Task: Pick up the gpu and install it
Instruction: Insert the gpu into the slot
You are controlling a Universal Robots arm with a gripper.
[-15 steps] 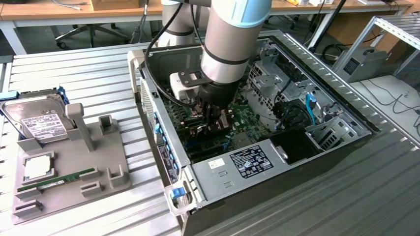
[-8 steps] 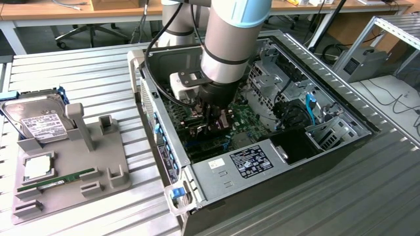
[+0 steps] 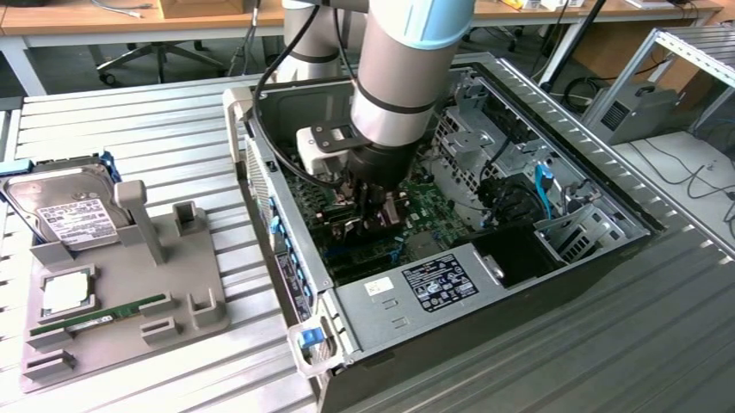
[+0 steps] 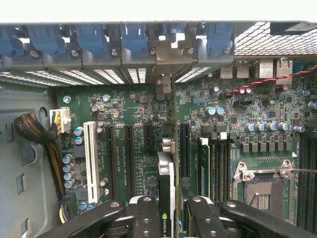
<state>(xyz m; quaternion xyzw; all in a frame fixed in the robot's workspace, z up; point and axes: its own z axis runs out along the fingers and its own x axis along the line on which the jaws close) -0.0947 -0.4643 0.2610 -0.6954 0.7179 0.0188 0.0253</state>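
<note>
While clamped edge-on, gpu [image 4: 166, 183] upright over motherboard [image 4: 133, 148], bracket toward slot covers [image 4: 114, 74].

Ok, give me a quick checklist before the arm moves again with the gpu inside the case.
1. Card gripped: ok, the gripper is shut on the gpu, held edge-on between its fingers.
2. Card over the motherboard: ok, inside the case.
3. Bracket end toward the rear slot openings: ok.
4. Card seated in a slot: cannot tell.
5. Cable bundle away from the card: ok.
6. Hard drive and RAM stick on the holder outside: ok.
</note>
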